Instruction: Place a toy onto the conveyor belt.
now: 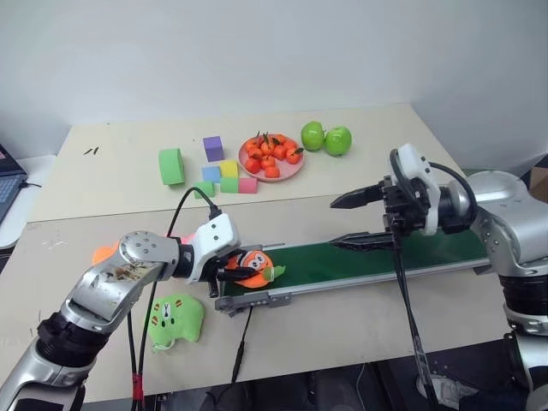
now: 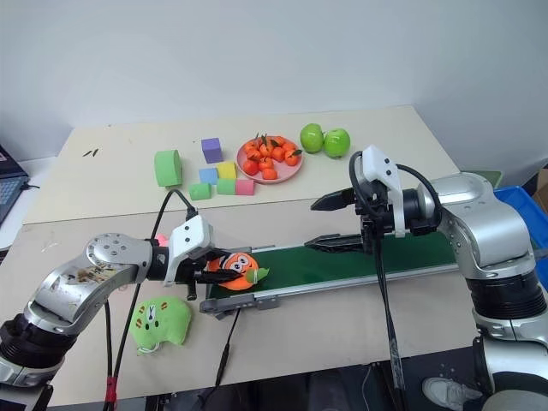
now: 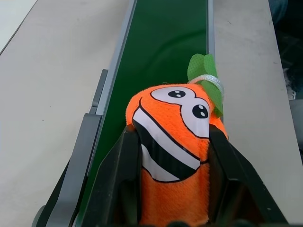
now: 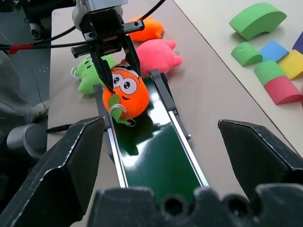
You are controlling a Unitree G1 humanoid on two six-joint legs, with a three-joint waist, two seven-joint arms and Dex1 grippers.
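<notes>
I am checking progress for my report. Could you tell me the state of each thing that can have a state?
toy: gripped, over the belt's near end.
left gripper: shut on the toy.
right gripper: open, holding nothing, above the belt.
conveyor belt: bare apart from the toy's end.
green plush: lying on the table beside the belt.
plate: full of small orange fruit.

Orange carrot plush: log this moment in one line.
orange carrot plush: held over dark green conveyor belt | left gripper: shut on it | right gripper: open
</notes>
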